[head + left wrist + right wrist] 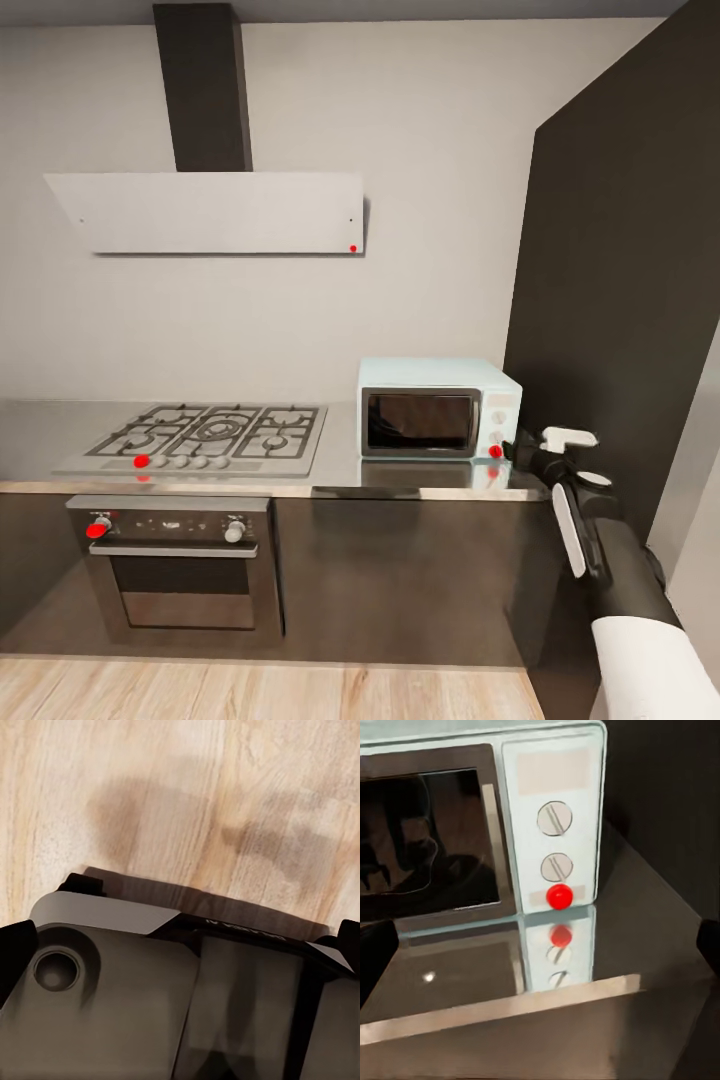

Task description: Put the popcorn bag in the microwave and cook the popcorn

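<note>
**Right pincer raised at the microwave's control panel**

The right pincer (520, 452) is held up at the front right corner of the microwave (438, 408), close to the red button (495, 451) low on its panel. Its fingertips are too small and dark in the head view, and show as dark edges at the sides of the right wrist view, well apart, so it looks released and holds nothing, with no contact with the button that I can make out. The left pincer's state I cannot tell: the left wrist view shows dark robot body (150, 1005) above a pale wooden floor (187, 795).

The right arm (620, 590) rises from the lower right of the head view, white sleeve nearest, then black links.

Beyond it runs the grey shiny surface (420, 480) over dark cabinets (400, 570). The microwave stands on it at the right end, door shut, dark glass (427, 840) reflecting; two round knobs (555, 818) sit above the red button (559, 896) in the right wrist view. To its left lies the gas hob (205, 435), with a built-in oven (175, 560) below it.

Farthest back, a white extractor hood (210, 212) hangs on the pale wall, and a tall dark panel (620, 280) stands right of the microwave.

The popcorn bag cannot be seen through the dark glass.
</note>
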Controlling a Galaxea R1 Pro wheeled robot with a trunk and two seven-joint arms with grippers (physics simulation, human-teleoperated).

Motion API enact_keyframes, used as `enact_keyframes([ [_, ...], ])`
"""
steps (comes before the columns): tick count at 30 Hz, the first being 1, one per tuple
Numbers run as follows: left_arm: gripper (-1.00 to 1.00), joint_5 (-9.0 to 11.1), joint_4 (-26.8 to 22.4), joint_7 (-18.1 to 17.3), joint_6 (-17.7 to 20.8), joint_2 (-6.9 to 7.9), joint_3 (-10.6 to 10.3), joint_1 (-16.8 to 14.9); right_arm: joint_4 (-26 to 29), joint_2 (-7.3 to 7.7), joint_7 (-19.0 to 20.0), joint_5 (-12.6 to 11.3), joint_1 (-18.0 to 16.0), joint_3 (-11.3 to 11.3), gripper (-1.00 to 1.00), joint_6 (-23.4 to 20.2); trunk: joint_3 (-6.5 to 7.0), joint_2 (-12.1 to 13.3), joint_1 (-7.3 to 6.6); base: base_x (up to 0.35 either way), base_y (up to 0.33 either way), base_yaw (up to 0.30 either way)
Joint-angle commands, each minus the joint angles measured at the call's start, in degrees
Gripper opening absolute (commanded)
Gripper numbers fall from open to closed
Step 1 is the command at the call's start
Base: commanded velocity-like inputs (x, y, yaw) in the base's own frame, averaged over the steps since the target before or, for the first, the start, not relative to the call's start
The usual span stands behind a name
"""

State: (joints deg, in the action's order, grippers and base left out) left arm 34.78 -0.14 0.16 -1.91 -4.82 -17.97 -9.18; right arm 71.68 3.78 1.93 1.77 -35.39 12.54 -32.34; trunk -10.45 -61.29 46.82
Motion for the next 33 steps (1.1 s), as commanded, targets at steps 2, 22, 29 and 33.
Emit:
enact_keyframes([
  [2, 1.0, 0.47, 0.06, 0.02, -0.2, 0.04, -0.48, -0.04, -2.76, 0.02, 4.22, 0.78, -0.04, 0.29, 1.0, 0.8, -0.08, -0.06, 0.0, 0.0, 0.0, 0.0],
  [22, 1.0, 0.39, -0.03, -0.42, -0.09, -0.02, -0.48, -0.04, -5.0, -0.65, 6.49, 8.58, -0.03, 0.23, 1.0, 3.17, -0.08, -0.06, 0.0, 0.021, -0.033, 0.0],
  [29, 1.0, 0.38, -0.03, -0.42, -0.11, -0.01, -0.49, -0.04, -5.97, -1.06, 6.21, 8.46, -0.03, 0.2, 1.0, 3.13, -0.08, -0.06, 0.0, 0.131, -0.187, 0.0],
  [33, 1.0, 0.42, -0.03, -0.42, -0.12, -0.01, -0.48, -0.04, -6.93, -1.35, 6.08, 8.48, -0.03, 0.2, 1.0, 3.14, -0.08, -0.06, 0.0, 0.016, -0.016, 0.0],
])
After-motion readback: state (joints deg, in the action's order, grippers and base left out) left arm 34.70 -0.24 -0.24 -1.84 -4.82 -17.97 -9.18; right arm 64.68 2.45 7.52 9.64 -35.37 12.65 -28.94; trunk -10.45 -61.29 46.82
